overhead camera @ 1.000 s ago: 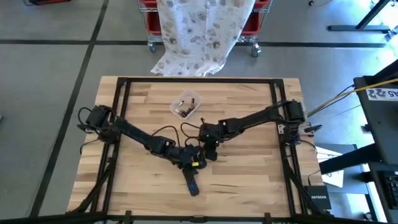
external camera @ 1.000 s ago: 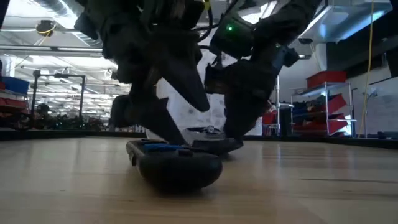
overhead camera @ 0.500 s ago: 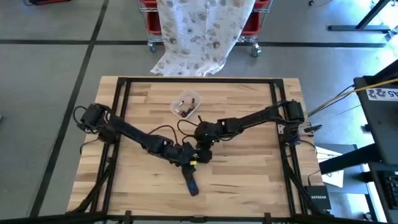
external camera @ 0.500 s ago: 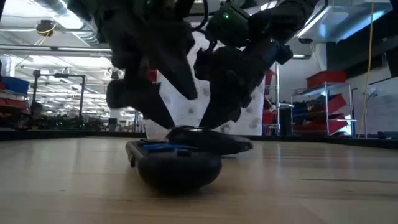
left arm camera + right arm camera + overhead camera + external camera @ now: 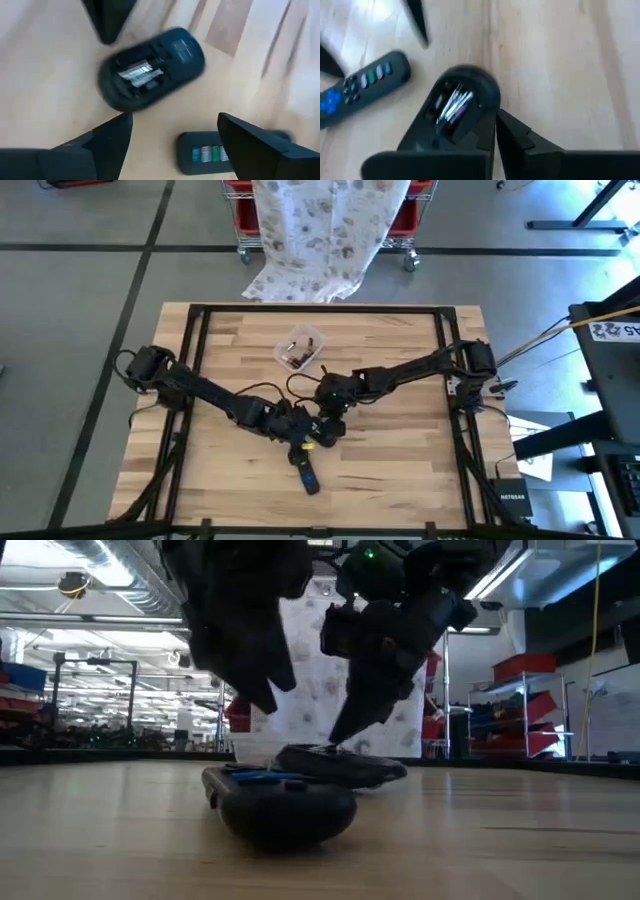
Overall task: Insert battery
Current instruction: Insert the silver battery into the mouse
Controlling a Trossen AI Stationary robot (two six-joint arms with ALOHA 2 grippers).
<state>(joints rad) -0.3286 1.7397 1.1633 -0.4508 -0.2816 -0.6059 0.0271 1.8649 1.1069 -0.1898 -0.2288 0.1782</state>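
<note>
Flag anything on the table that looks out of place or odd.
The computer mouse lies belly-up near the table's middle, its battery bay uncovered with a silvery cell showing inside. The remote control lies askew beside it. The left gripper hangs open above; the right gripper sits at the mouse's edge.

Tabletop: pale, smooth wood planks. Mouse: dark matt plastic. Remote: dark plastic, coloured buttons.
</note>
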